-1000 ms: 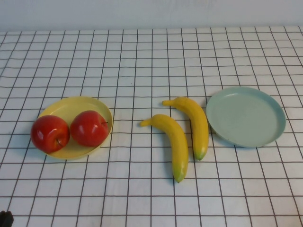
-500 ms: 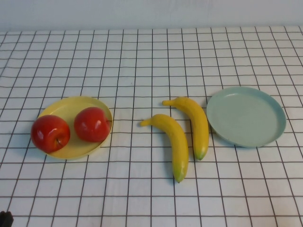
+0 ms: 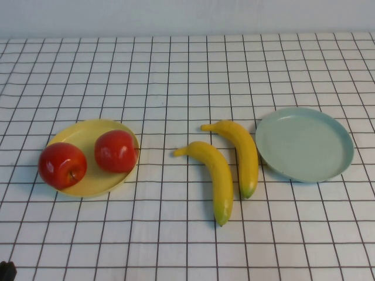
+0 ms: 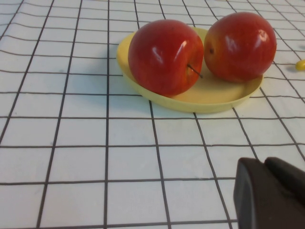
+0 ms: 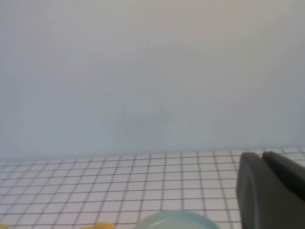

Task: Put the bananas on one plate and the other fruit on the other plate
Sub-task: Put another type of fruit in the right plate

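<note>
Two red apples (image 3: 61,165) (image 3: 116,151) lie on the yellow plate (image 3: 82,132) at the left. Two yellow bananas (image 3: 218,177) (image 3: 244,153) lie side by side on the cloth in the middle. The pale blue-green plate (image 3: 304,143) sits empty at the right. My left gripper (image 4: 264,163) is shut and empty, low over the cloth, on the near side of the yellow plate (image 4: 190,102) and its apples (image 4: 164,56) (image 4: 240,45). My right gripper (image 5: 261,155) is shut and empty, held back from the blue-green plate (image 5: 174,220).
A white cloth with a black grid (image 3: 176,76) covers the table. A pale wall runs along the far edge. A dark bit of my left arm (image 3: 6,270) shows at the near left corner of the high view.
The apple nearer the plate's right rim has rolled slightly to the right and farther back. Nothing else on the table has moved, but my right gripper has risen.
</note>
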Available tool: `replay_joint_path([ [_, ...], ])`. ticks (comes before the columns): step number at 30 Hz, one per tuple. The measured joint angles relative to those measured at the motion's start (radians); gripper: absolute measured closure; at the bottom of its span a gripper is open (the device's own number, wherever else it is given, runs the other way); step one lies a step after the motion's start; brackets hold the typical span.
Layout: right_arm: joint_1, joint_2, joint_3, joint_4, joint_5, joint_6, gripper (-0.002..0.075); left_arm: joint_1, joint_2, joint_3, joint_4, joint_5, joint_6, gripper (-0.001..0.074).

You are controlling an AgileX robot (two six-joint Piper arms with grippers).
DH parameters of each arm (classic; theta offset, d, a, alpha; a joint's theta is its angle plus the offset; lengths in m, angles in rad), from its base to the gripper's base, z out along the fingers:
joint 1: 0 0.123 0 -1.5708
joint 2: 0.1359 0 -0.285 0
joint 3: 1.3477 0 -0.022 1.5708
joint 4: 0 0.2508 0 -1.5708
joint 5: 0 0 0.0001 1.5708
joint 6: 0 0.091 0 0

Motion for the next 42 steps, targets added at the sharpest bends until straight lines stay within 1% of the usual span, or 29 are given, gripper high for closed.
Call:
replay_joint_path([
  [4,0.000,0.029,0.022,0.154,0.008,-0.046,0.0741,0.000,0.000,0.000,0.000,0.000,0.000,0.0735],
  [7,0.000,0.090,0.015,0.211,0.061,-0.079,0.0741,0.000,0.000,0.000,0.000,0.000,0.002,0.0735],
  [12,0.004,0.291,-0.104,0.193,0.248,-0.091,0.0741,0.000,0.000,0.000,0.000,0.000,0.004,0.0735],
  [17,0.027,0.584,-0.288,0.187,0.443,-0.108,0.0741,0.000,0.000,0.000,0.000,0.000,0.004,0.0735],
  [20,0.059,0.754,-0.385,0.191,0.566,-0.124,0.0741,0.000,0.000,0.000,0.000,0.000,0.004,0.0735],
  [22,0.105,0.881,-0.454,0.177,0.634,-0.124,0.0741,0.000,0.000,0.000,0.000,0.000,0.004,0.0735],
  [24,0.175,0.990,-0.520,0.142,0.671,-0.107,0.0741,0.000,0.000,0.000,0.000,0.000,0.004,0.0735],
  [29,0.392,1.250,-0.700,-0.027,0.669,-0.012,0.0741,0.000,0.000,0.000,0.000,0.000,0.004,0.0735],
  [32,0.481,1.400,-0.824,-0.101,0.662,0.040,0.0741,0.000,0.000,0.000,0.000,0.000,0.004,0.0735],
  [34,0.516,1.504,-0.910,-0.116,0.665,0.047,0.0732,0.000,0.000,0.000,0.000,0.000,0.004,0.0735],
  [36,0.544,1.621,-1.013,-0.125,0.681,0.057,0.0692,0.000,0.000,0.000,0.000,0.000,0.004,0.0735],
  [37,0.556,1.679,-1.066,-0.125,0.683,0.057,0.0656,0.000,0.000,0.000,0.000,0.000,0.004,0.0735],
  [39,0.574,1.776,-1.157,-0.130,0.683,0.055,0.0563,0.000,0.000,0.000,0.000,0.000,0.004,0.0735],
  [41,0.594,1.870,-1.242,-0.132,0.683,0.069,0.0435,0.000,0.000,0.000,0.000,0.000,0.004,0.0735],
  [42,0.604,1.904,-1.272,-0.134,0.683,0.076,0.0385,0.000,0.000,0.000,0.000,0.000,0.004,0.0735],
])
